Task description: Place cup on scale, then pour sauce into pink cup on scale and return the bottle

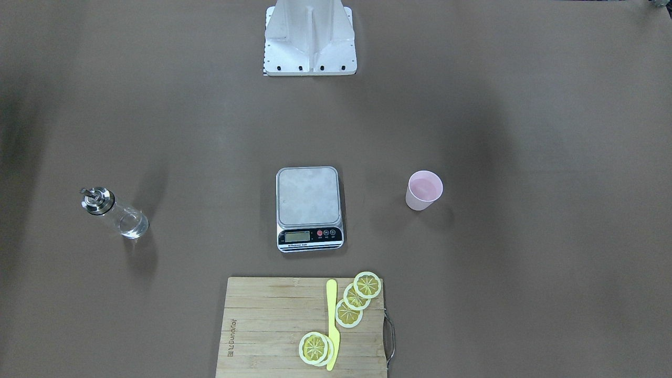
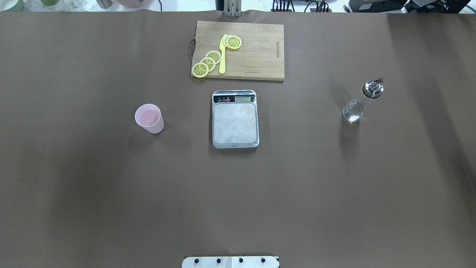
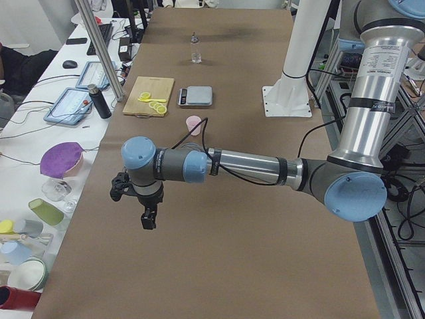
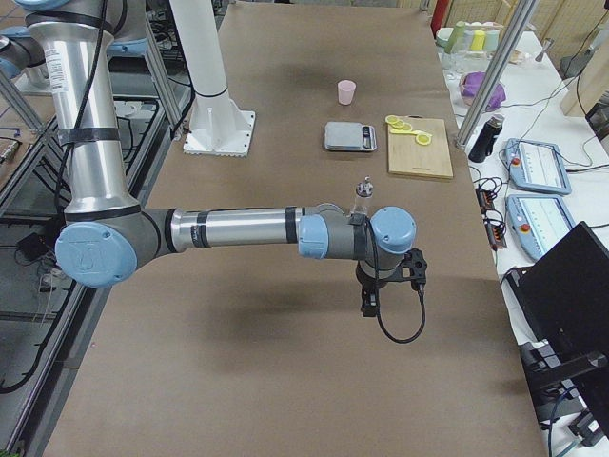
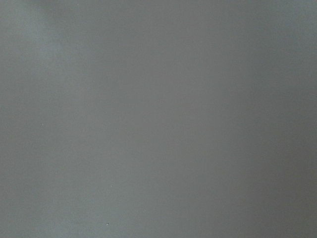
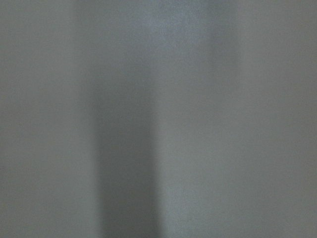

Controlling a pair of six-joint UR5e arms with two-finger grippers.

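left arm [image 3: 247, 166], right arm [image 4: 243, 228]: silver tubes, pale-blue joint caps | left gripper [image 3: 147, 219], right gripper [image 4: 369, 303]: black | cable [image 4: 402, 341]: black | base [image 1: 310, 44]: white, dark screws

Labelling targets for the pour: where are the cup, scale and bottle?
cup [image 2: 149, 118]: overhead view, its open inside
scale [image 2: 235, 123]: overhead view, platform centre
bottle [image 2: 353, 111]: overhead view, glass body

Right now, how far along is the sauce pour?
Done: nothing. The cup stands on the table, apart from the scale, whose platform is bare. In hand: nothing; the left gripper and right gripper hang over the table, away from the bottle, which stands alone on the robot's right. Left: cup onto scale, pour, return bottle.
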